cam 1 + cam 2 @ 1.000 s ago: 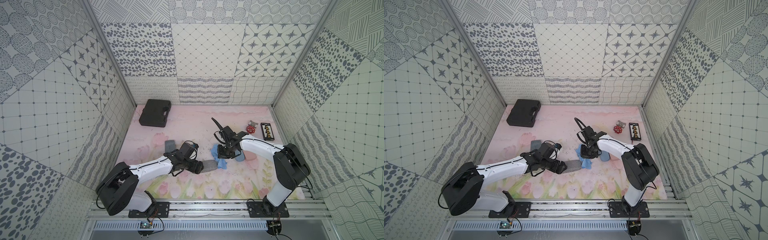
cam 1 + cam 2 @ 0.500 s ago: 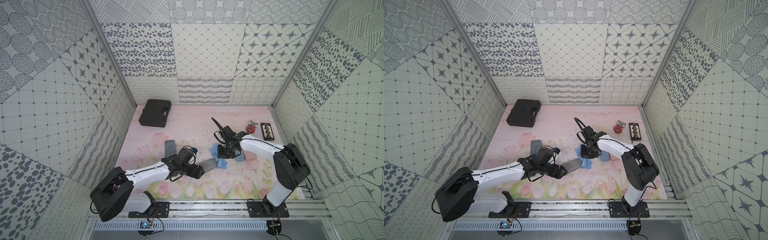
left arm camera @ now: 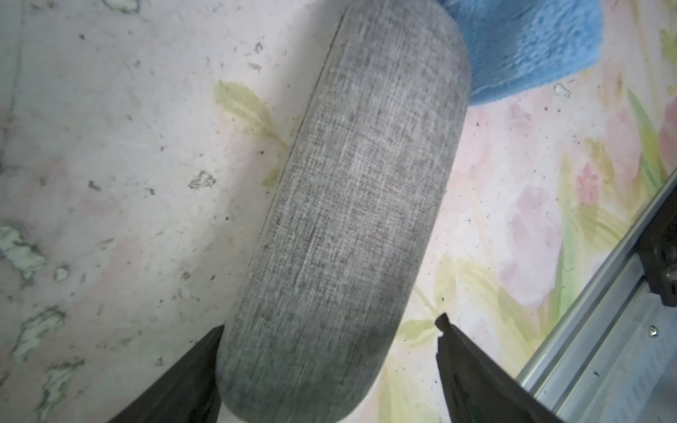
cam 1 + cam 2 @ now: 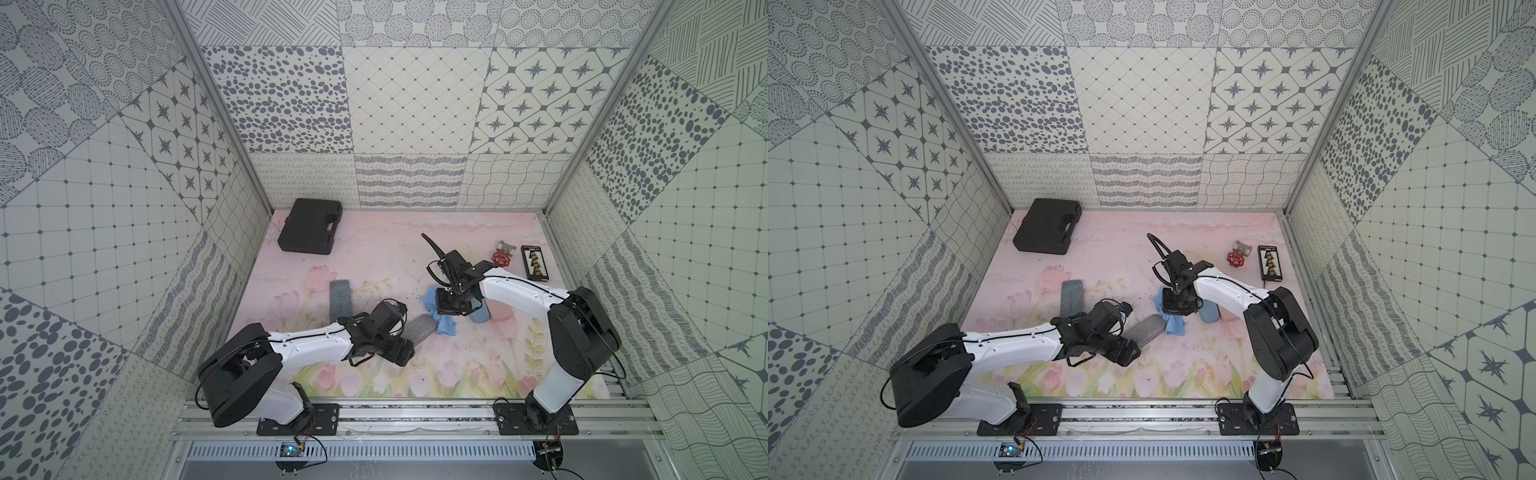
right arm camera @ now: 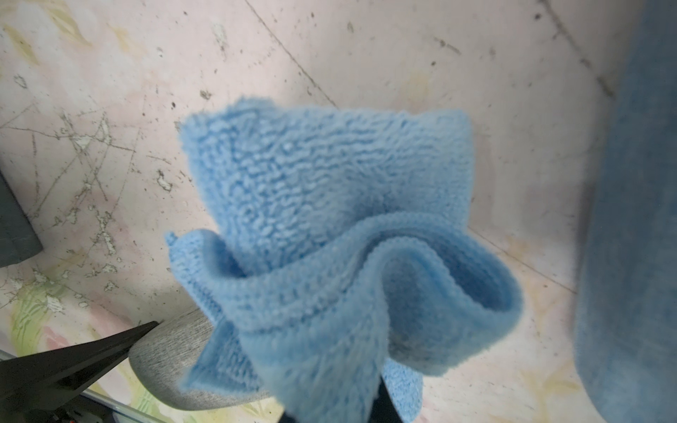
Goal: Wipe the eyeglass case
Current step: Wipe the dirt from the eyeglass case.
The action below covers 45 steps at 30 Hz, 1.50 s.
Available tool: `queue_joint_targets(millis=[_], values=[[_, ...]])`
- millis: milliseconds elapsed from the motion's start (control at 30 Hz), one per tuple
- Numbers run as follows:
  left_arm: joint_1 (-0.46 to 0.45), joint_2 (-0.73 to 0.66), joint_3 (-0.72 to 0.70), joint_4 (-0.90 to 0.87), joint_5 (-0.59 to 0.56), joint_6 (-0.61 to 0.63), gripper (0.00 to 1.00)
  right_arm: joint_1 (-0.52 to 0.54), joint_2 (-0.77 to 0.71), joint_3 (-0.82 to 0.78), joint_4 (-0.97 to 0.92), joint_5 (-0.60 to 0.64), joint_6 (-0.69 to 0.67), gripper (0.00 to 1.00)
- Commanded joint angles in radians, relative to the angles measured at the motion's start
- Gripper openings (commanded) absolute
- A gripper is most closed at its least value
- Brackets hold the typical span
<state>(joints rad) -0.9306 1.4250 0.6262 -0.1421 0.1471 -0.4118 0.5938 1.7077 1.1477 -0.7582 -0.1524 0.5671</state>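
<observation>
1. The grey glasses case [image 4: 419,328] is laid flat on the pink flowered mat [image 4: 374,249], slanted between the 2 arms in the front half of the floor
2. Its near end is straddled by the left gripper [image 3: 328,324], whose fingers [image 3: 190,366] are spread wide; 1 is seen against the case's side, while the other is kept apart from it by a strip of bare mat
3. Its far end is met by a blue cloth [image 5: 329,238], which is pinched in a bunch by the right gripper [image 4: 448,311]; those fingers are pressed together on the cloth and largely hidden by it
4. A second grey case [image 4: 340,297] is seen beside the left arm, and a blue case [image 4: 478,318] just beside the right gripper
5. A black tool box [image 4: 309,226] is set in the far left corner; a red valve wheel [image 4: 500,259] is placed near the right wall
</observation>
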Motion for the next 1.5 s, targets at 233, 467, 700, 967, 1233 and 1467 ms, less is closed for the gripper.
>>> queue_joint_targets(millis=[233, 467, 700, 967, 1233, 1467], values=[[-0.065, 0.049, -0.007, -0.011, -0.127, 0.135, 0.73, 0.001, -0.144, 0.114, -0.143, 0.152, -0.049, 0.00], [-0.074, 0.045, -0.039, 0.037, -0.118, 0.133, 0.62, 0.093, -0.161, 0.036, -0.141, -0.009, 0.026, 0.00], [-0.082, 0.046, -0.076, 0.095, -0.113, 0.121, 0.44, 0.156, -0.117, -0.124, 0.199, -0.330, 0.252, 0.00], [-0.103, 0.032, -0.093, 0.107, -0.119, 0.104, 0.20, 0.002, 0.075, -0.022, -0.093, 0.127, -0.049, 0.00], [-0.111, 0.022, -0.090, 0.068, -0.145, 0.049, 0.14, 0.178, -0.024, 0.184, -0.230, 0.264, -0.128, 0.00], [-0.114, -0.023, -0.105, 0.070, -0.161, 0.000, 0.13, 0.167, -0.072, -0.095, 0.200, -0.379, 0.215, 0.00]])
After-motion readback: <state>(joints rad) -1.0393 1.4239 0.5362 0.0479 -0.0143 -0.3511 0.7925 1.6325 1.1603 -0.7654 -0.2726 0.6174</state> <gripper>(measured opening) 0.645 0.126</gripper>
